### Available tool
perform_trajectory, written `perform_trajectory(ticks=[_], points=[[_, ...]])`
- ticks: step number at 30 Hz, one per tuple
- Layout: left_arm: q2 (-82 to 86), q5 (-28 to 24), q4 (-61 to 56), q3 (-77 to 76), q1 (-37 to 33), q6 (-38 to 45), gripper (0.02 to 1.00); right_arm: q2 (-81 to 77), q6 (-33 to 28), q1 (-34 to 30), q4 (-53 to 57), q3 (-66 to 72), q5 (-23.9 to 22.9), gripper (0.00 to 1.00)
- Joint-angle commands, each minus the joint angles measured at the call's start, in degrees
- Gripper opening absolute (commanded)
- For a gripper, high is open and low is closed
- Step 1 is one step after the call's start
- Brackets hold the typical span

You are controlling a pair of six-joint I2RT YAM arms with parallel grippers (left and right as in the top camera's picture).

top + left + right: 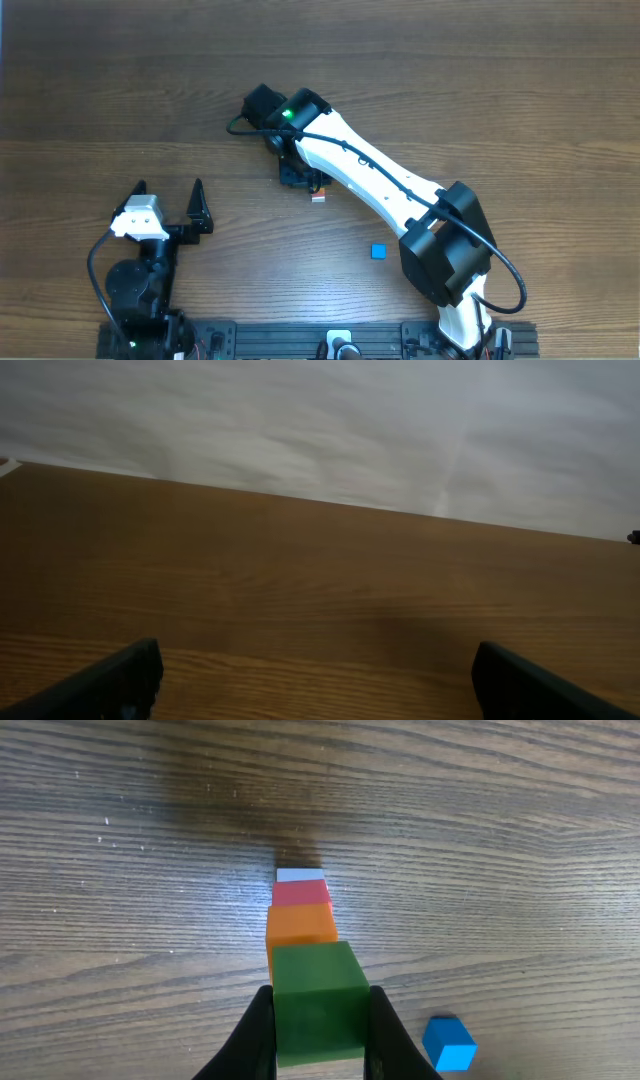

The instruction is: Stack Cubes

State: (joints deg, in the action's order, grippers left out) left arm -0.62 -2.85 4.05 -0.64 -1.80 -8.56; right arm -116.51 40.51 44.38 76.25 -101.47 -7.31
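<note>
While the right arm's fingers (250, 1032) clamp the green cube (318, 982), it sits directly over the orange cube (300, 932), which tops the red cube (300, 893) and white cube (300, 875) near the middle of the desk (480, 90). The blue cube (378, 251) lies alone, nearer the arms' edge. The left arm's fingers (197, 200) are spread apart, holding nothing, toward the left end of that edge.

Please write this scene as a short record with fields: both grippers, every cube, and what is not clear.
left gripper: open, holds nothing, well above the table
right gripper: shut on green cube
below the green cube: orange cube, then red cube, then white cube at the bottom
unclear: whether the green cube already rests on the orange cube
blue cube: alone on the table, apart from the others
</note>
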Motion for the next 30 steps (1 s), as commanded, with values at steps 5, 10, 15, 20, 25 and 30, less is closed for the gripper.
perform_trajectory(ticks=[5, 10, 15, 20, 25, 30], points=[[0.28, -0.55, 0.11, 0.31, -0.35, 0.85, 1.000, -0.83, 1.09, -0.31, -0.48, -1.49, -0.70, 0.009], [0.28, -0.55, 0.11, 0.31, -0.35, 0.85, 1.000, -0.83, 1.25, -0.31, -0.66, -1.44, -0.68, 0.007], [0.28, -0.55, 0.11, 0.31, -0.35, 0.85, 1.000, -0.83, 1.27, -0.31, -0.92, -1.07, -0.68, 0.012], [0.28, -0.55, 0.11, 0.31, -0.35, 0.85, 1.000, -0.83, 1.29, -0.26, -1.05, -0.83, -0.66, 0.012], [0.28, -0.55, 0.11, 0.31, -0.35, 0.85, 1.000, -0.83, 1.68, -0.24, -1.05, -0.76, -0.68, 0.009], [0.28, -0.55, 0.11, 0.31, -0.35, 0.85, 1.000, -0.83, 1.68, -0.24, -1.05, -0.72, -0.68, 0.007]])
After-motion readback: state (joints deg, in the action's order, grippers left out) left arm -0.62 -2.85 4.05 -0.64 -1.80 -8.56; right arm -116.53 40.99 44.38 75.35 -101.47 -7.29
